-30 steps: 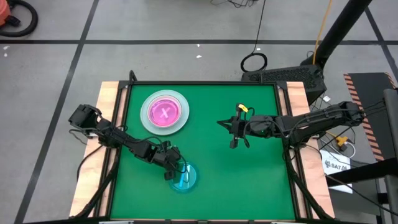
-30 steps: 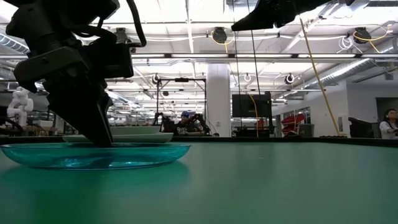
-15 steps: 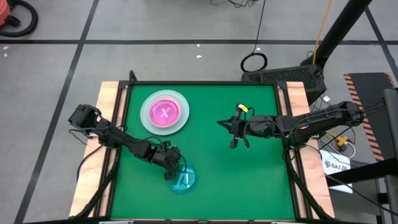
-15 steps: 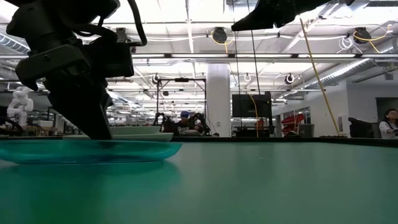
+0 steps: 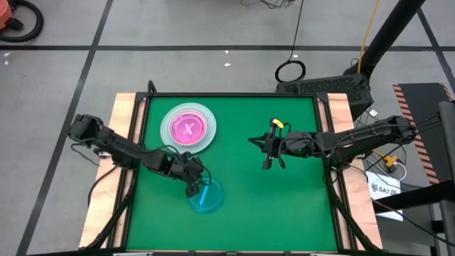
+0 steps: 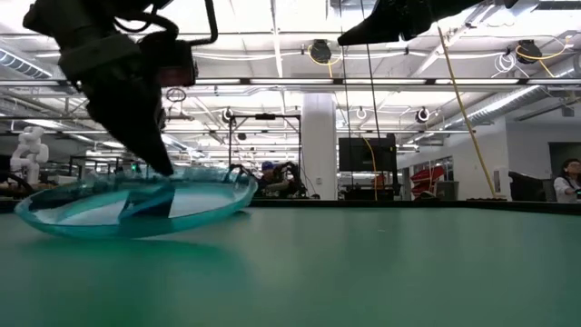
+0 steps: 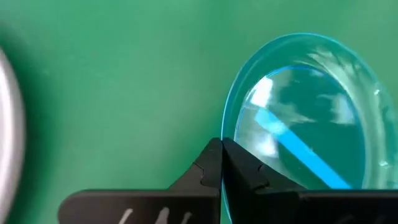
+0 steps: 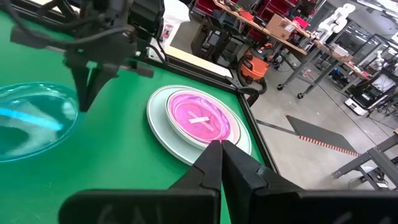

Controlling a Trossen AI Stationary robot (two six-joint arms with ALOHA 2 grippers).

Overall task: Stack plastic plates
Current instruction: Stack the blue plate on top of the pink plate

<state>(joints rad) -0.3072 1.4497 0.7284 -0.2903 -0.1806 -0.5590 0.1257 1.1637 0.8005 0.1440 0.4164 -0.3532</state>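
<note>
One cyan plate (image 5: 205, 197), one pink plate (image 5: 188, 129), two pale plates (image 5: 168, 134).

An overhead camera looks straight down on the whole green table (image 5: 284, 206) and both arms. A second camera sits at tabletop height, close to the cyan plate (image 6: 136, 204), facing level across the surface into the room beyond. The left wrist camera peers closely down at that same cyan plate (image 7: 305, 112). The right wrist camera looks from farther off across the table, sharing the cyan plate (image 8: 34, 121) and the pink plate (image 8: 200, 119) with the overhead view.
</note>
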